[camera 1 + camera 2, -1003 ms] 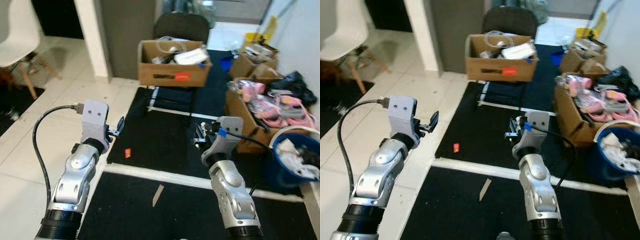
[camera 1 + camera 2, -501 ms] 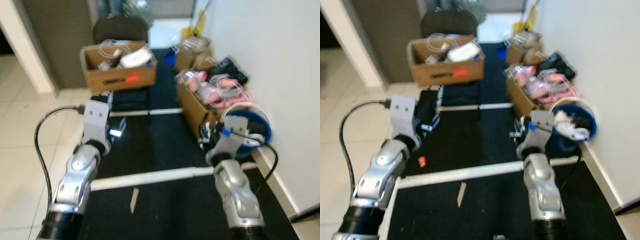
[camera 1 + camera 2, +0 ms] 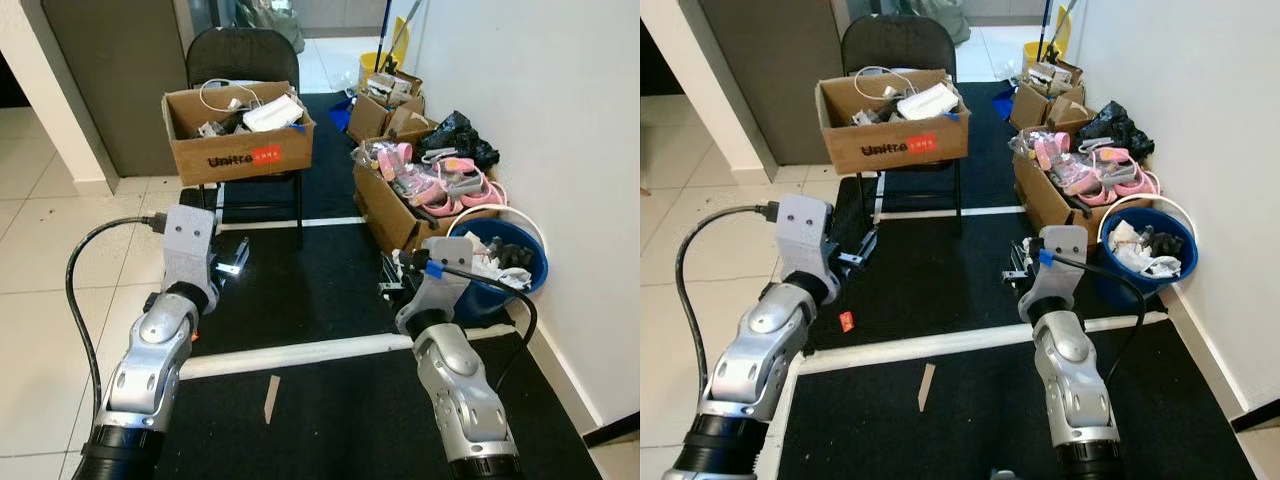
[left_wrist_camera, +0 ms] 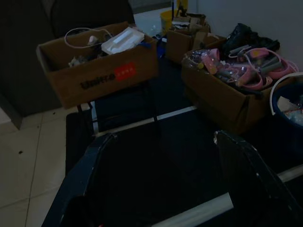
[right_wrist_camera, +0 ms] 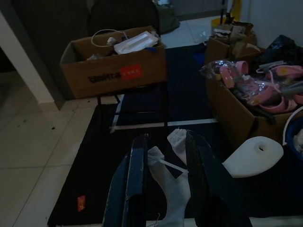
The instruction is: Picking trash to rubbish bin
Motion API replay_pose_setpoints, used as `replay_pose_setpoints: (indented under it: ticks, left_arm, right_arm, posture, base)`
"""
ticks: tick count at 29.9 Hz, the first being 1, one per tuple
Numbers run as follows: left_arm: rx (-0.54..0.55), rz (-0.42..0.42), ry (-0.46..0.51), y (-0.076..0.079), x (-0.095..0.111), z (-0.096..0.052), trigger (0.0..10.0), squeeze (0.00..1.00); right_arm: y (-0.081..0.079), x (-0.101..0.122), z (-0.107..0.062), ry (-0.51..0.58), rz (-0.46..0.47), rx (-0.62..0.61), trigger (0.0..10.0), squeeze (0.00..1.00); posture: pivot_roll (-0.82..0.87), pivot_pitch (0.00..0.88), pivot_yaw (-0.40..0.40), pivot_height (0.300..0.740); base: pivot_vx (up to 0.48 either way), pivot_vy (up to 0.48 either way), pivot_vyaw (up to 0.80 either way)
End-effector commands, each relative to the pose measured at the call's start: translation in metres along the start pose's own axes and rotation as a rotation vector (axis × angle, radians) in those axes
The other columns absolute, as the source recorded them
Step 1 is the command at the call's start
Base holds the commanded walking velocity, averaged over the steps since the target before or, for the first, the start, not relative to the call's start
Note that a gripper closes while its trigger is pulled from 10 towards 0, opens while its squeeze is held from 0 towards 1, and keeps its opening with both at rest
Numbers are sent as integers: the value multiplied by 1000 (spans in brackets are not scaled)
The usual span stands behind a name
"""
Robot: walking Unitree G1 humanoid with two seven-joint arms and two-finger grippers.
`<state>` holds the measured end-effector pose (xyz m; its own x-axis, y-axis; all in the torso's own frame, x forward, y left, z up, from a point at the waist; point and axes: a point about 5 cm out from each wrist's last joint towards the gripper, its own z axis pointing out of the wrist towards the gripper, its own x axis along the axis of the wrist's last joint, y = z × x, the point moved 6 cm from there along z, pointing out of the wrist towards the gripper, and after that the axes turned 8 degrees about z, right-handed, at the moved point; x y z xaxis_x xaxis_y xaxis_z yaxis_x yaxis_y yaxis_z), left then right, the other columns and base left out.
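A black mat [image 3: 330,270] with white lines lay on the pale tile floor [image 3: 40,250], beside a white wall [image 3: 540,100], with a black chair [image 3: 243,60].

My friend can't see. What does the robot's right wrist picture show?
The right gripper pinches a piece of white plastic trash between its two black fingers, above a black mat. Ahead, a cardboard box of odds and ends sits on a chair.

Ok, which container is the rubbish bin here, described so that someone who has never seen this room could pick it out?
Follow the white wall on the robot's right down to the floor. Against its base, at the near end of a row of cardboard boxes, stands the bin. It is the one round blue bucket with a white handle, white and dark scraps inside; its neighbours are all brown and square.
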<state>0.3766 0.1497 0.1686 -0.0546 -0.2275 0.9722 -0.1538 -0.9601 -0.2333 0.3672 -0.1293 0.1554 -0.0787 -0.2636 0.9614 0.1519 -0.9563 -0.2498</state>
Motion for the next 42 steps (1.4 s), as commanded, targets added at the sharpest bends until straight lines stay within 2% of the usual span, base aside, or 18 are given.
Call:
replay_pose_setpoints:
  ticks: [1,42]
  left_arm:
    - [-8,-10,-9,2,-3,-3,10000,0]
    - [-36,-5,3,5,0,-4,10000,0]
  right_arm:
    - [1,-8,-2,-31,-5,2,10000,0]
    - [-7,-8,3,-15,13,26,10000,0]
  posture:
    - [3,139,38,740]
    - [11,108,33,740]
  base:
    - [311,0,0]
    - [321,0,0]
